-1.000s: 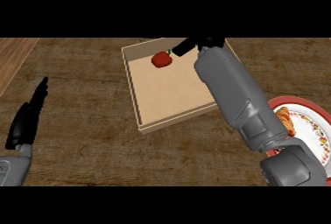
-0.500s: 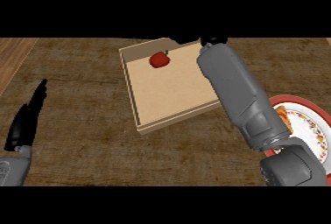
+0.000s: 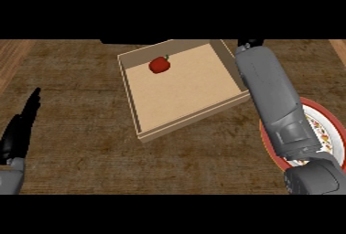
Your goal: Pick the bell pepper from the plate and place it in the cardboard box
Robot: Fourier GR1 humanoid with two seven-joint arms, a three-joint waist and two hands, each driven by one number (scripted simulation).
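In the cardboard box (image 3: 196, 107), the bell pepper (image 3: 160, 65) stays, right hand (image 3: 249, 43) withdrawn.

I read this as a kitchen setting. I am looking steeply down on a dark wood-grain bench (image 3: 88, 137) of the kind used as a counter. On it stand a red-rimmed patterned dinner plate (image 3: 323, 132) and an open cardboard box (image 3: 186, 112) holding a red bell pepper (image 3: 159, 66). Food and tableware support that reading.
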